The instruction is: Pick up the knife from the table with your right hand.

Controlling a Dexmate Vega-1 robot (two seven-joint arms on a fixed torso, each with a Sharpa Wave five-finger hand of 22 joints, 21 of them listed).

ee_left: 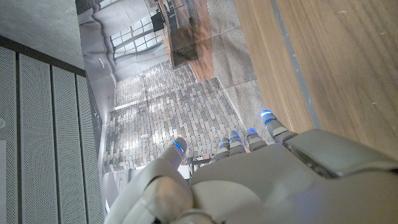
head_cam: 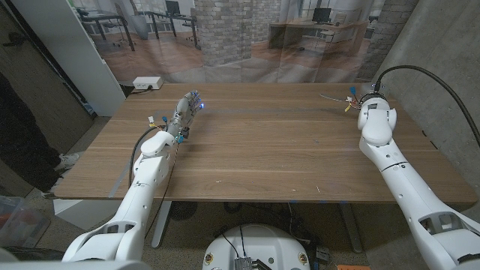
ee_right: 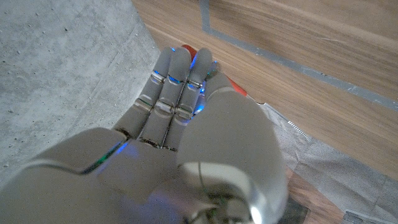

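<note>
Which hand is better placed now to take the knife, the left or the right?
The right hand: it is already at the knife near the table's far right corner. The left hand stands far across, on the left side.

Left hand fingers extended together, wooden table edge, brick-patterned backdrop
</note>
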